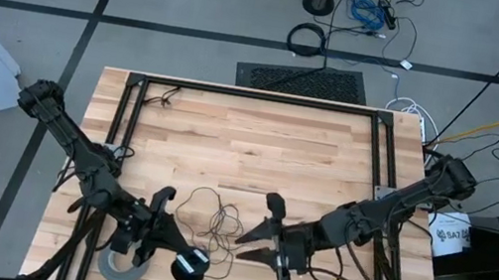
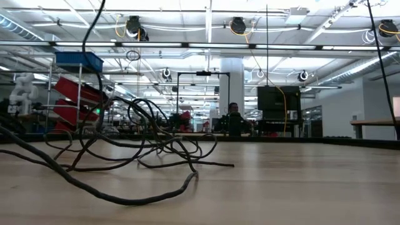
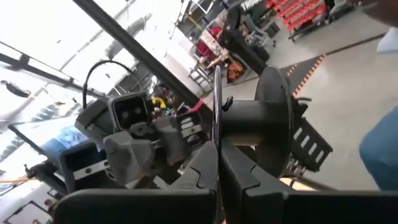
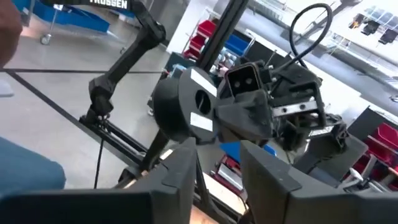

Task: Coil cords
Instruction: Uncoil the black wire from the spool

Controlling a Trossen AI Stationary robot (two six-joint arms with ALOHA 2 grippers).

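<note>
High view, cord: the thin dark wire (image 1: 209, 216) lies in loose, tangled loops on the wooden bench (image 1: 249, 140), between the two arms and near the front edge; it has not yet been coiled.
High view, spool: a small round black spool is held up in the air by the left gripper, well above the bench.
High view, left gripper: the left gripper (image 1: 151, 240) holds the spool by its rim, high above the bench.
High view, right gripper: the right gripper (image 1: 255, 233) points at the spool from the other side, held level well above the bench.
Low view: the wire (image 2: 125, 147) sprawls across the bench top in raised loops, one strand running off the near left; neither gripper shows here.
Left wrist view: the left jaws are pressed together on the thin rim of the black spool, seen edge-on; the other arm's black housing stands beyond.
Right wrist view: the right jaws stand apart with nothing between them, facing the left arm's wrist, likely ready for a fresh grip.
</note>
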